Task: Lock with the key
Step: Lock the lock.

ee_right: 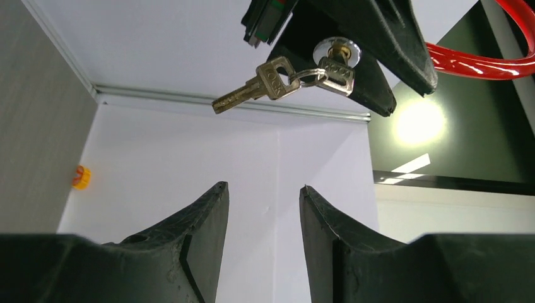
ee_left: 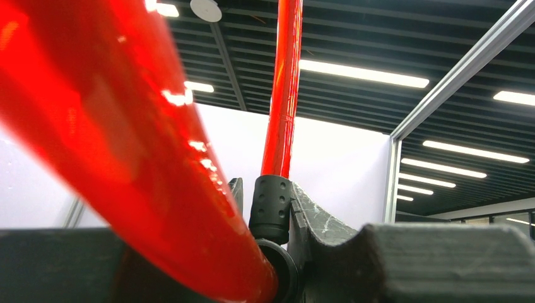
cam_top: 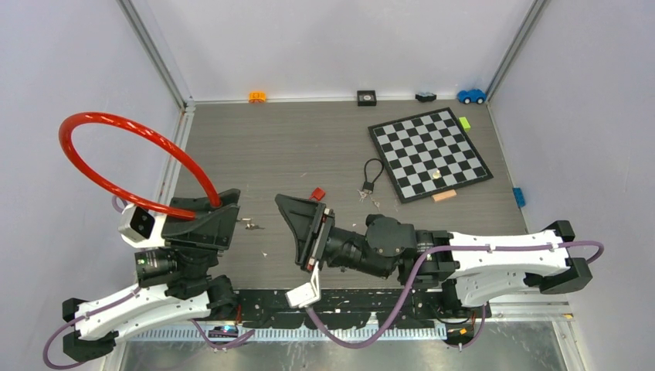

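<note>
— Keys (ee_right: 277, 81): where do they sit?
— On a ring at the cylinder of the cable lock (cam_top: 116, 122). One key is pushed into the silver keyhole and the other hangs loose from the ring. From above they show just right of the left gripper (cam_top: 224, 218), over the near left part of the table (cam_top: 309, 147).
— And the lock itself?
— The left gripper is clamped on its black body, and the red loop arches up and away to the far left. The contact is mostly hidden, so I take the grip from the left wrist view, where the body seems to sit between the fingers.
— Right gripper (ee_right: 263, 188)?
— Its jaws are parted with nothing between them. It points left at the keys, near them but not touching.
</note>
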